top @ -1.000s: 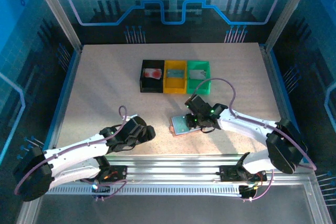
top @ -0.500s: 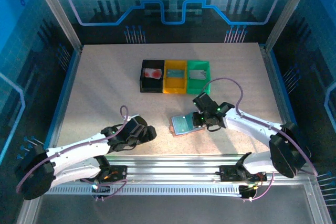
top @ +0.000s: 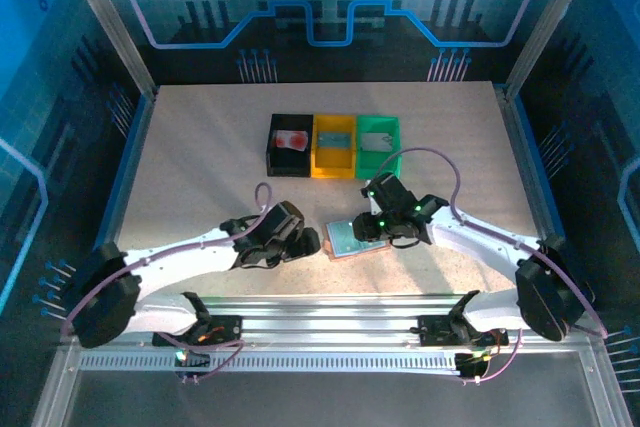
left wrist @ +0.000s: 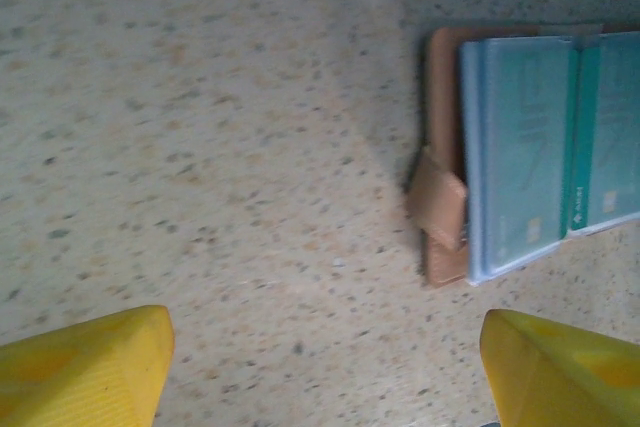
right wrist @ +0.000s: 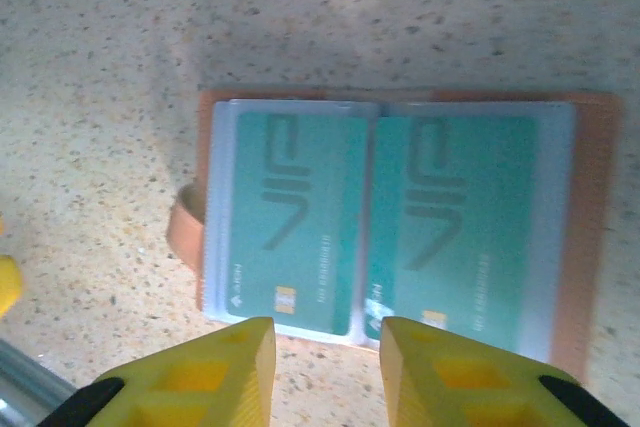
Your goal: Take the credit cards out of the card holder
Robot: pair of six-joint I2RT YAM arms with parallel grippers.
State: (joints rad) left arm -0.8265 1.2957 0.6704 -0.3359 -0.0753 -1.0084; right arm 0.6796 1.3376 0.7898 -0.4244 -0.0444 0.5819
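The card holder (right wrist: 592,227), a salmon-pink wallet with grey-blue lining, lies open and flat on the table. Two teal-green credit cards sit side by side in its clear sleeves, one on the left (right wrist: 295,212) and one on the right (right wrist: 455,222). My right gripper (right wrist: 327,339) hovers at the wallet's near edge, its yellow fingers a small way apart with nothing between them. In the top view it (top: 368,230) is over the card holder (top: 345,241). My left gripper (left wrist: 320,347) is wide open above bare table, the card holder (left wrist: 445,202) up and to its right. From above it (top: 305,243) is just left of the wallet.
Three square bins stand in a row behind the wallet: black (top: 272,147), yellow (top: 334,168) and green (top: 378,122). A red-and-white card lies in the black one. Metal rails run along the table's near edge.
My left arm has swung right and forward, up to the wallet's left side. My right gripper has turned slightly over the wallet and its fingers have parted a little.
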